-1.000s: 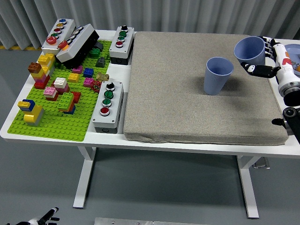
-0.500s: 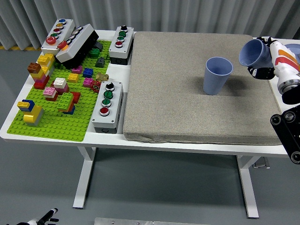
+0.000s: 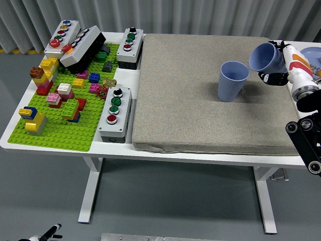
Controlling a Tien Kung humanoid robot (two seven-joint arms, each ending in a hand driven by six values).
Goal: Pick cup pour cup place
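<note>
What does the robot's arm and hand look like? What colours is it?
Mostly the right arm shows. Its hand has black fingers, and the back of the hand is white with an orange and a red patch. Behind it comes a silver-grey round wrist ring. Lower down, the arm is black, with round joints that look like bolts. No cables or sleeves can be seen.

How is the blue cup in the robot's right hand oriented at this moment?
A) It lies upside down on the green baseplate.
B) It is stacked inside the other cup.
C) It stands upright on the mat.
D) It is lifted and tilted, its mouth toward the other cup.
D: the right hand holds the held cup lifted and tipped, mouth toward the standing cup.
</note>
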